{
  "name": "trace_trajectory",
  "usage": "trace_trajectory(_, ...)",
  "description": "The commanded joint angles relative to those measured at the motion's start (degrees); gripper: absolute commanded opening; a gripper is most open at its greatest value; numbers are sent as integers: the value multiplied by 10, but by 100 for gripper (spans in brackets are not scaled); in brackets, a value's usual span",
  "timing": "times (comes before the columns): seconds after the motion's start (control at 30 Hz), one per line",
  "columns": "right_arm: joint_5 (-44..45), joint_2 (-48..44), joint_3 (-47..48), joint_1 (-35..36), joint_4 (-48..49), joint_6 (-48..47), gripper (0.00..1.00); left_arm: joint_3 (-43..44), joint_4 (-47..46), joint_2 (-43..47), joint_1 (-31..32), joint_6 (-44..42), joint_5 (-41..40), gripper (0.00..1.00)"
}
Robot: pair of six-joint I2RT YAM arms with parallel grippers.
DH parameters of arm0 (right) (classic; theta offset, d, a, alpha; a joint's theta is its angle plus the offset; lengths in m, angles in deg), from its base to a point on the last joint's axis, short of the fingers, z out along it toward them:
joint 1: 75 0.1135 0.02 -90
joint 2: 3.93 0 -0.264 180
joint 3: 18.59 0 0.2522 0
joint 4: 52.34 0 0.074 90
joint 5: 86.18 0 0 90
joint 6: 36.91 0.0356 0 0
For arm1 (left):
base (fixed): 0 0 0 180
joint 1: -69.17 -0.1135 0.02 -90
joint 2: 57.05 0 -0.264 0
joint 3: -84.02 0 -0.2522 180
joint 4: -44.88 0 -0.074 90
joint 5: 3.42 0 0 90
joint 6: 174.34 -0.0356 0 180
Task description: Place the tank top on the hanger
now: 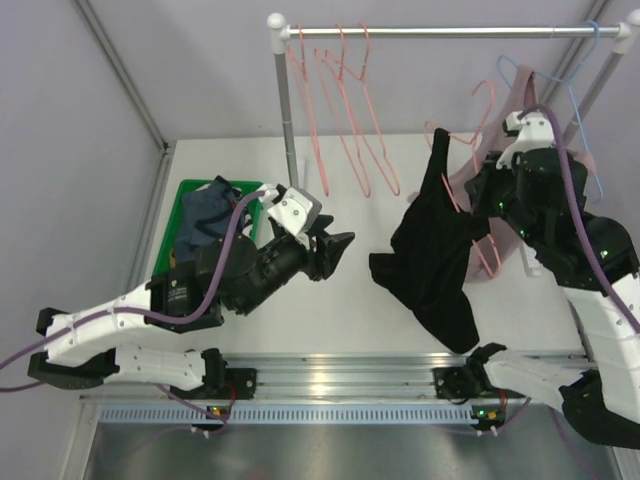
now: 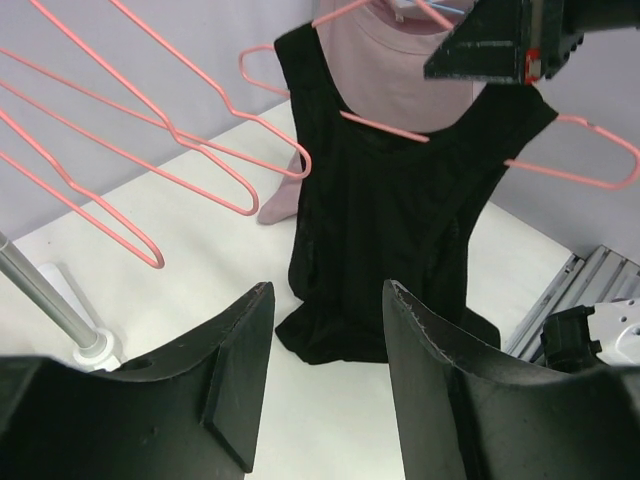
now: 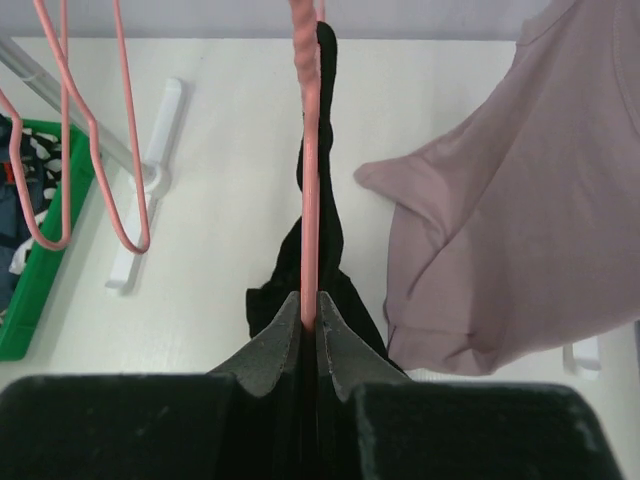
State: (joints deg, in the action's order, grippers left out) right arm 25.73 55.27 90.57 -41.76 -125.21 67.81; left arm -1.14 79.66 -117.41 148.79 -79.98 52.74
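Note:
The black tank top hangs limp from a salmon-pink wire hanger, with its hem bunched on the white table. In the left wrist view the hanger wire crosses the tank top's neck opening and one end loop sticks out past a shoulder. My right gripper is shut on the hanger wire, above the tank top. My left gripper is open and empty; it sits high over the table, left of the tank top, facing it.
A clothes rail on a post carries three more pink hangers, a light-blue hanger and a dusty-pink top. A green bin at the left holds a dark blue-grey garment.

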Motion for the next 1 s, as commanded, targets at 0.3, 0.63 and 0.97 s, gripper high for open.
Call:
trace_trajectory(0.3, -313, 69, 132, -302, 110, -43, 0, -5, -12, 10, 1, -8, 17, 53)
trace_trajectory(0.63, -412, 137, 209, -430, 130, -12, 0, -11, 17, 15, 0, 12, 33, 54)
trace_trajectory(0.97, -403, 224, 297, -441, 91, -23, 0, 0, 37, 24, 1, 2, 26, 54)
